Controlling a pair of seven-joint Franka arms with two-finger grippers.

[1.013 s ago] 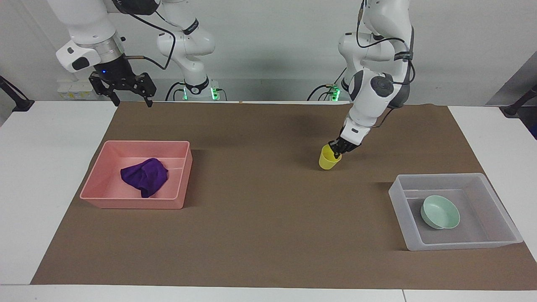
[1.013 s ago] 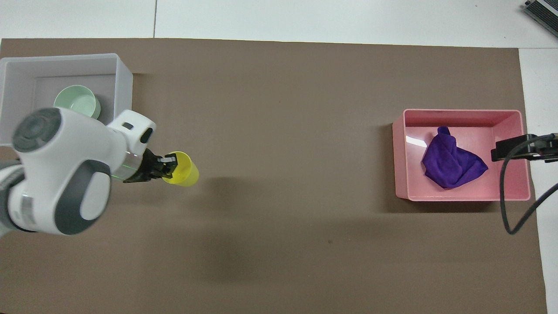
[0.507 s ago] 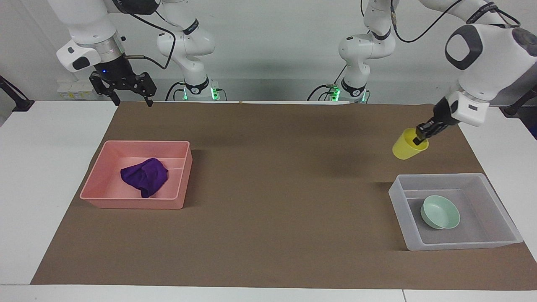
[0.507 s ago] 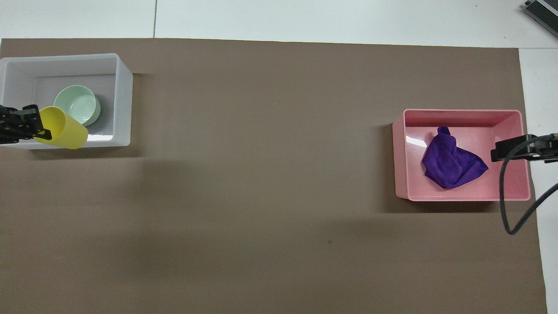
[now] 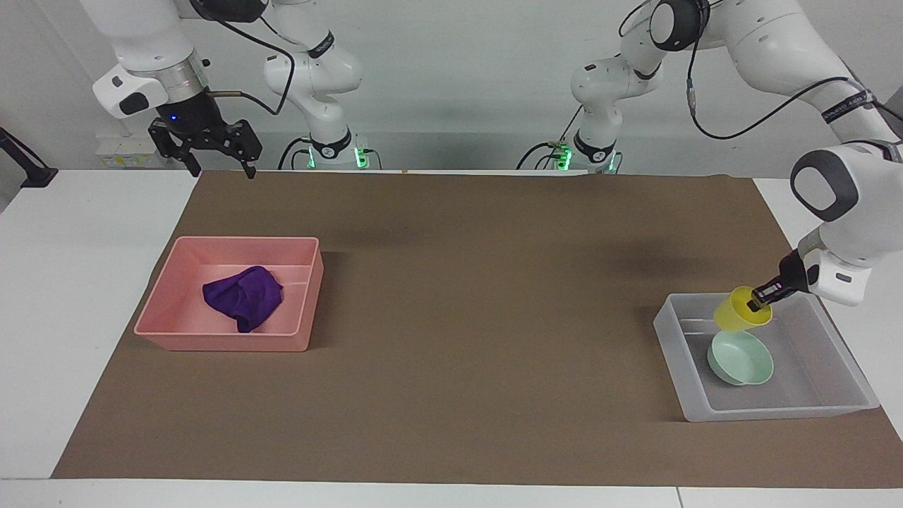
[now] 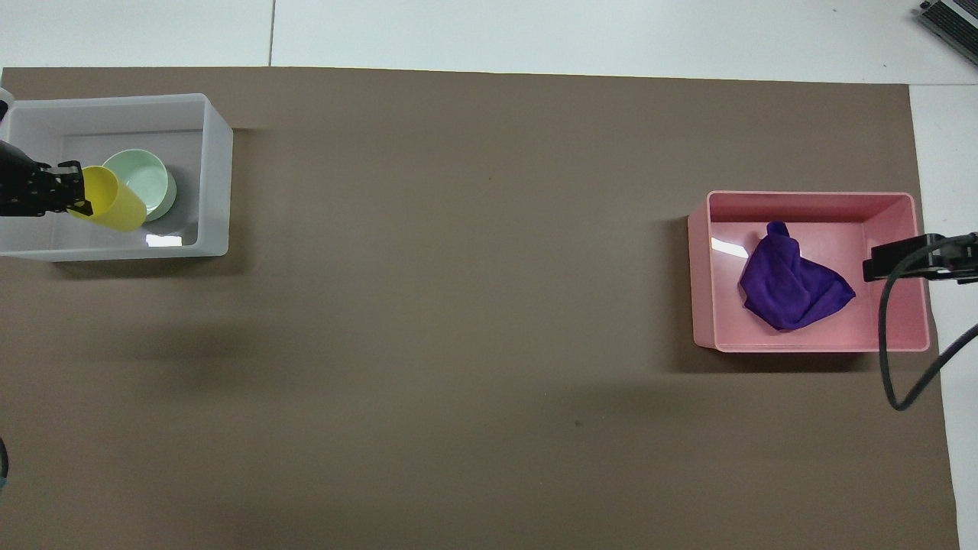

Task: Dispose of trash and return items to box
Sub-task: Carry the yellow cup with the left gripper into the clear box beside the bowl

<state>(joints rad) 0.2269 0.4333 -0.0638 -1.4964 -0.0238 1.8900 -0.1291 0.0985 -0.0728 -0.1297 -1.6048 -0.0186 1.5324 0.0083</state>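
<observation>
My left gripper (image 5: 760, 303) is shut on the rim of the yellow cup (image 5: 737, 315), one finger inside it. The cup (image 6: 113, 205) hangs tilted just above the clear box (image 5: 776, 415), over the edge of the mint-green bowl (image 5: 742, 361) that lies on the box's floor. From overhead the bowl (image 6: 145, 182) shows beside the cup inside the box (image 6: 218, 176). My right gripper (image 5: 222, 171) waits open and holds nothing, up in the air over the mat's edge by the right arm's base. A crumpled purple cloth (image 5: 243, 296) lies in the pink bin (image 5: 164, 310).
The brown mat (image 5: 458, 317) covers most of the white table. The pink bin (image 6: 810, 200) stands toward the right arm's end, the clear box toward the left arm's end. A black cable (image 6: 890, 367) hangs beside the pink bin.
My left gripper carried the yellow cup from the middle of the mat toward the left arm's end, then down over the clear box and the bowl. The right gripper stayed in place.
</observation>
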